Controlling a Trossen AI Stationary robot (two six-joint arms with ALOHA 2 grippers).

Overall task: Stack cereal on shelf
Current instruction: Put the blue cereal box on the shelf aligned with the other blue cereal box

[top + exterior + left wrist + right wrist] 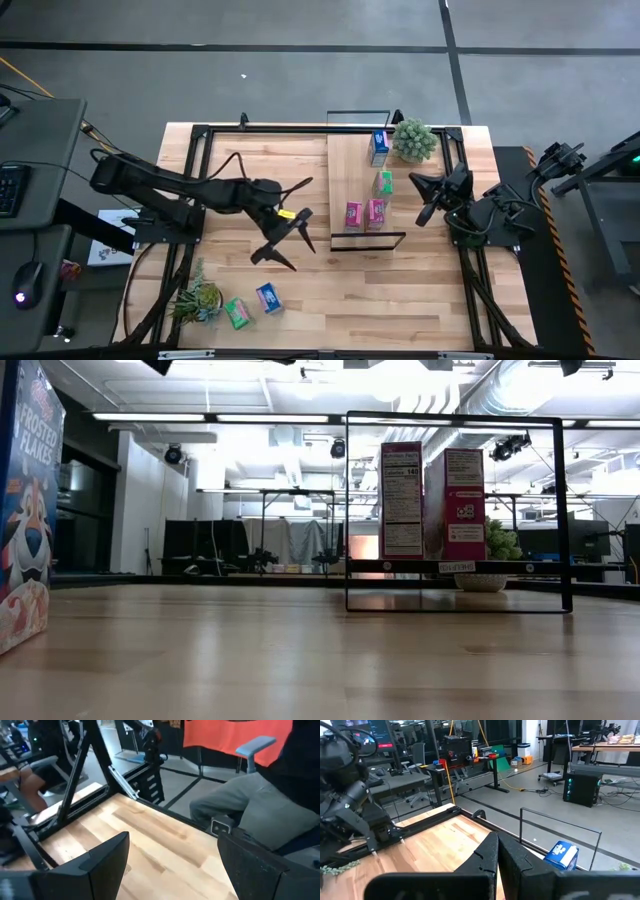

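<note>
Nearest on the bench (330,290), a blue box (22,510) reads "FROSTED FLAKES". The left gripper (285,238) hangs wide open and empty mid-bench. Farther right, four cereal boxes (377,185) stand on the shelf (348,170); the right gripper (432,197) is closed, empty.

Left pincer (167,865) spread wide over bare wooden tabletop (150,835), seated person (260,805) beyond

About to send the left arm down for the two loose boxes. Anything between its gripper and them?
Nothing visible. The open left gripper hangs over bare table; the green box and blue box lie beyond it, with the plant beside the green one.
</note>
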